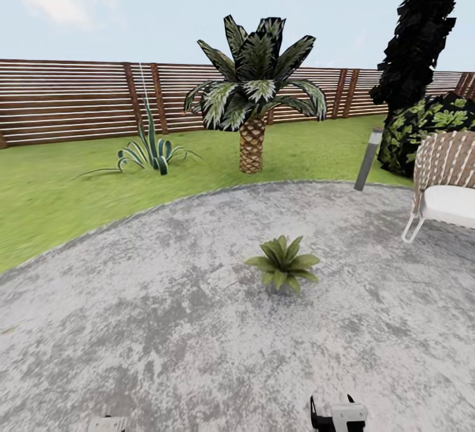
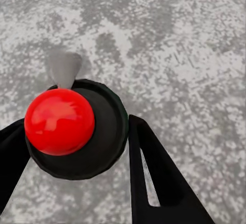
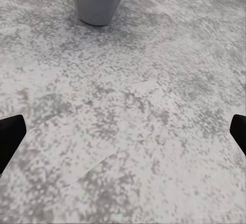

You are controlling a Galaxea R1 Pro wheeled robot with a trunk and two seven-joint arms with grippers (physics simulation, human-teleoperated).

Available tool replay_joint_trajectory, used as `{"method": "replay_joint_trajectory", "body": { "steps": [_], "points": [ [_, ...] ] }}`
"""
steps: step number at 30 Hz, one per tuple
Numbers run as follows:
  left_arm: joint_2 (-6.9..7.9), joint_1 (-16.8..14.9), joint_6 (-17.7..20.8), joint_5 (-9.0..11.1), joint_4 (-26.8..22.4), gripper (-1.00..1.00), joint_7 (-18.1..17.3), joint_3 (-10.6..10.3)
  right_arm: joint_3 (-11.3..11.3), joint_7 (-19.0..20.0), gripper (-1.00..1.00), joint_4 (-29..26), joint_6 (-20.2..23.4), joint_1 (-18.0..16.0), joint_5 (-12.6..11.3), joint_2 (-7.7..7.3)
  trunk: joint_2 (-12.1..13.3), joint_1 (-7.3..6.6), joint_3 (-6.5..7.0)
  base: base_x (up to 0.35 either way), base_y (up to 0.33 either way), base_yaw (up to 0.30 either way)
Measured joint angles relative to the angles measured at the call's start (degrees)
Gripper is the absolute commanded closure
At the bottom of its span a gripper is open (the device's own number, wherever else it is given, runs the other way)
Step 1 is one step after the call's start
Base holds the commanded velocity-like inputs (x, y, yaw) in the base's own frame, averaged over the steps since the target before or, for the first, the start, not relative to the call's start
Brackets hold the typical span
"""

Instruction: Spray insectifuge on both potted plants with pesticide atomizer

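plant: one low rosette [image 1: 284, 264] is seen sitting on the patio [image 1: 165, 326], pretty much dead ahead. In the right wrist view a pale grey pot [image 3: 95, 1] with a leaf over its rim is caught at the frame edge, probably the same plant.

second plant: can't be picked out from these shots.

atomizer: in the left wrist view a dark round thing with a red ball top [image 2: 60, 121] and a grey nozzle-ish tip is seen between the left hand's fingers [image 2: 159, 178]. It's probably the sprayer viewed from above, though that can't be confirmed.

left hand [image 2: 77, 172]: fingers are set either side of the dark body and look closed on it. Likely held nozzle-forward so it's ready to be aimed.

right hand [image 3: 123, 131]: fingers are spread wide, nothing between them, only stone below. It's carried low and empty, likely kept out of the way.

surroundings: palm [image 1: 254, 89], spiky grass plant [image 1: 153, 152], fence [image 1: 72, 99], white chair [image 1: 445, 185], lamp post [image 1: 368, 158].

stage: judged as approach, with the plant not yet within spray range.
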Motion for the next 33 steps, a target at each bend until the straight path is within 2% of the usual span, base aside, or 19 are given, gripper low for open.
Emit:
{"method": "replay_joint_trajectory", "body": {
  "steps": [6, 19, 33],
  "points": [
    [-0.01, 0.0, 0.0, 0.0, 0.0, 1.0, 0.0, 0.0, 0.0, 0.0, -1.0, 0.0, 0.0, 0.0, 0.0, 0.0, 0.0, 0.02, 0.0, 0.143, 0.0, -0.161],
    [-0.01, 0.0, 0.1, 0.0, -0.1, 1.0, 0.0, 0.0, 0.0, 0.0, -1.0, 0.0, 0.0, 0.0, 0.0, 0.06, 0.0, 0.03, 0.0, 0.005, 0.0, -0.251],
    [0.0, 0.0, 0.2, 0.0, -0.1, 1.0, 0.0, 0.0, 0.0, 0.1, -1.0, 0.1, 0.0, 0.0, 0.0, 0.33, 0.0, 0.02, 0.0, 0.076, 0.0, -0.01]
  ]
}}
